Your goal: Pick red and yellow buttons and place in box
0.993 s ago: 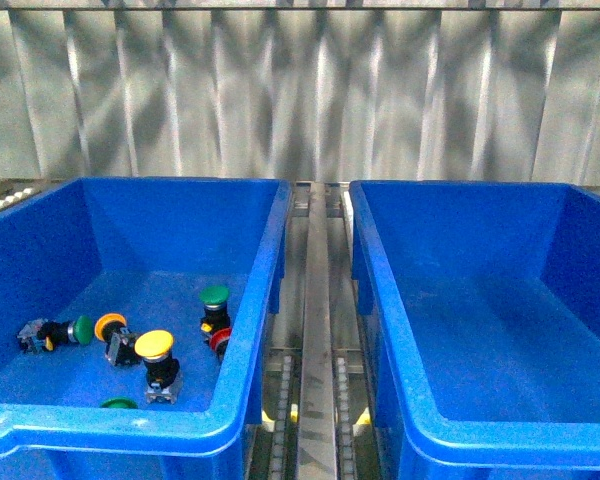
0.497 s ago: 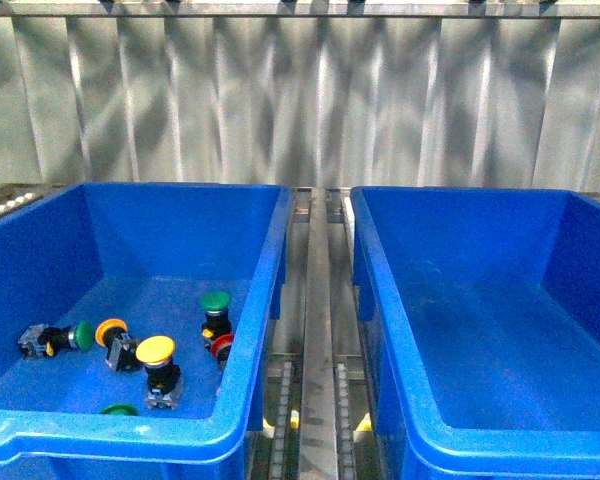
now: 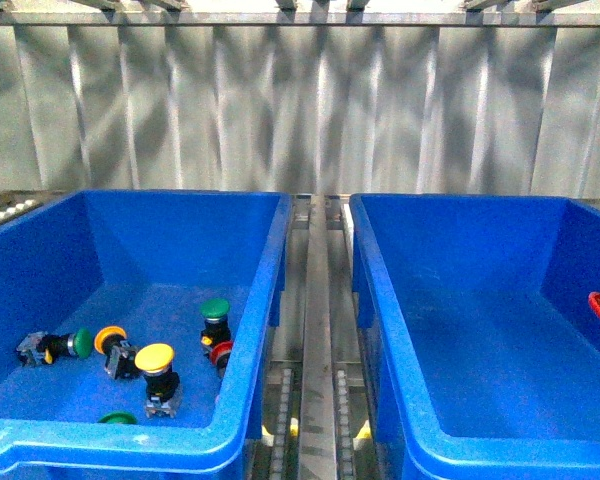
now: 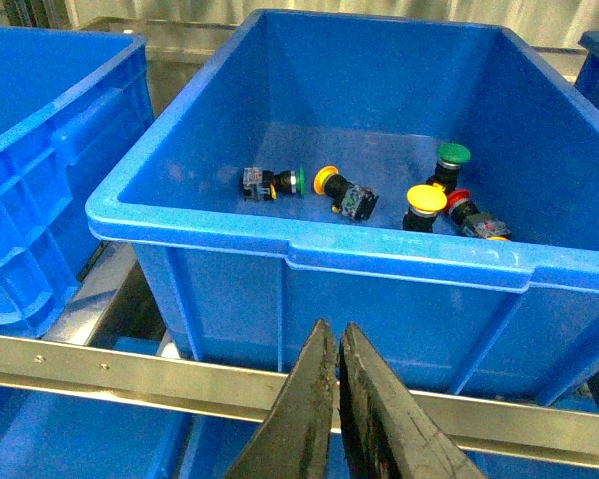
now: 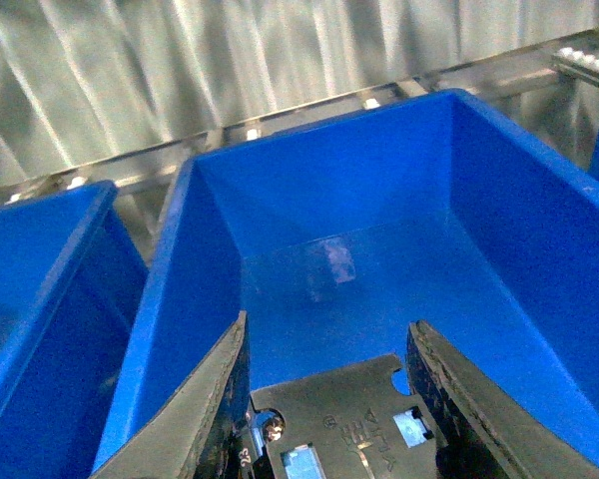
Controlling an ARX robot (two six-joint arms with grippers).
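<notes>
Shiny wavy metal walls point(image 3: 320, 110) are standing behind two big blue boxes, and a grey metal rail point(image 3: 317, 320) is running between them. The left gripper point(image 4: 337, 394) is hanging low outside the left box point(image 4: 280, 249), in front of its near wall and above a silver bar point(image 4: 100, 364), and it is pointing toward the box. Its two dark fingers are pressing close together with only a thin slit between them, and they are holding nothing. The right gripper point(image 5: 329, 329) is hanging over the right box point(image 5: 170, 299) and tilting down toward its floor. Its fingers are sitting wide apart and pinching the grey base of the held red button point(image 5: 334, 419). In the front view only its red cap is peeking in at the right edge, over the right side of that box. Tall blue walls are rising on both sides of this gripper, and a wide blue floor is showing under it. Down in the left box, a yellow button point(image 3: 155, 358) is standing up near the front wall. A second yellow button point(image 3: 110, 340) is lying on its side just beside it. A loose red button point(image 3: 221, 352) is lying by the box's right wall, just beside a green button point(image 3: 215, 308)
</notes>
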